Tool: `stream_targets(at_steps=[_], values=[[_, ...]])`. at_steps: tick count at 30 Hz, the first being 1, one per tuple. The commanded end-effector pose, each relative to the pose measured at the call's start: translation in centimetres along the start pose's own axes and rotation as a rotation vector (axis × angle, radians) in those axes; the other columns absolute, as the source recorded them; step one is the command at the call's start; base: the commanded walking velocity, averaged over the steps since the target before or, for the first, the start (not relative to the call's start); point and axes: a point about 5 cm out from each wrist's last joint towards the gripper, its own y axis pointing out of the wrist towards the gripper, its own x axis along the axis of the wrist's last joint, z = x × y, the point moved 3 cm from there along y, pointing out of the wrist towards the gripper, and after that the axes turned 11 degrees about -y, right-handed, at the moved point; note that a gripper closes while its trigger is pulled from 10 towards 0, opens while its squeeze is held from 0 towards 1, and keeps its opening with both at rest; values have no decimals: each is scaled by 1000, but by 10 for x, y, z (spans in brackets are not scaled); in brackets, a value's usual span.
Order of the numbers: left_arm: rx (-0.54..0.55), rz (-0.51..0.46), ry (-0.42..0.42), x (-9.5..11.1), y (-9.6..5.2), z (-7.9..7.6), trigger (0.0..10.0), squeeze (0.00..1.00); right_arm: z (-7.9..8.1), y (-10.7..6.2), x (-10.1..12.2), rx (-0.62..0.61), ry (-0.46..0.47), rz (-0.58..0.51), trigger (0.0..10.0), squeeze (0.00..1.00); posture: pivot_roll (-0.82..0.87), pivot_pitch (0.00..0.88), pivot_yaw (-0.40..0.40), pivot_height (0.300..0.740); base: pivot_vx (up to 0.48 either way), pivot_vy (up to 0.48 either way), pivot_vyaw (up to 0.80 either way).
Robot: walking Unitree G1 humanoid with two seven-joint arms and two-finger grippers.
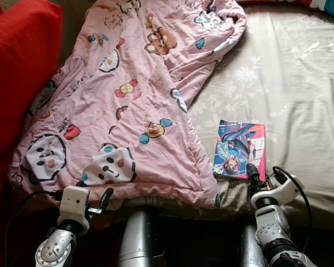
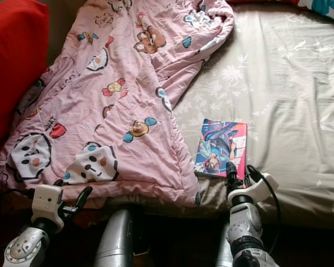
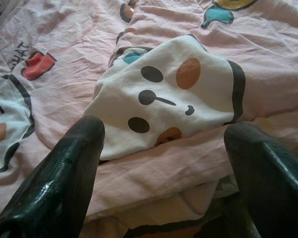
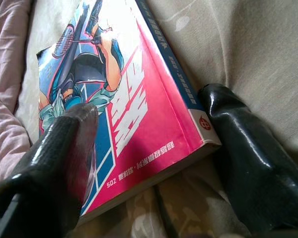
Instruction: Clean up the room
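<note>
the right gripper [image 4: 149,148] is at the near corner of a comic book [image 4: 124,99]. its two black fingers [image 4: 248,153] are spread wide, one over the cover and one on the sheet past the spine. the corner sits in the gap between them, and they are not squeezing it. the wrist view shows the thick page edge and small print along the pink cover, which the head views are too far off to show. the head views show the whole book [image 1: 239,149] lying flat on the tan bed sheet [image 1: 300,89], close to the front edge of the bed and just beside the pink blanket [image 1: 128,100].

the left gripper [image 3: 164,163] is low at the front edge of the bed, at the blanket's near hem. its fingers [image 3: 64,173] are wide apart with nothing between them. its wrist view shows a white cartoon face up close and the folded hem under it. from the head, that gripper [image 1: 100,203] sits just below the blanket's edge.

the blanket runs from the near left corner up toward the far middle. a red pillow [image 1: 19,72] is on its left side. to the right of the book the sheet is open and flat.
</note>
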Motion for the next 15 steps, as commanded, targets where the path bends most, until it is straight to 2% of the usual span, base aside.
stream_targets(at_steps=[1, 2, 15], values=[[12, 22, 31, -1, -5, 7, 10000, 0, 6, -21, -58, -11, 93, 203, 1412, 0, 117, 230, 202, 576, 0, 0, 0], [12, 24, 31, -2, -5, 7, 10000, 0, 6, -20, -56, -8, 96, 198, 0, 0, 117, 229, 202, 576, 0, 0, 0], [12, 21, 27, -2, -1, 6, 10000, 0, 9, -18, -55, 10, 92, 195, 0, 0, 111, 216, 195, 576, 0, 0, 0]])
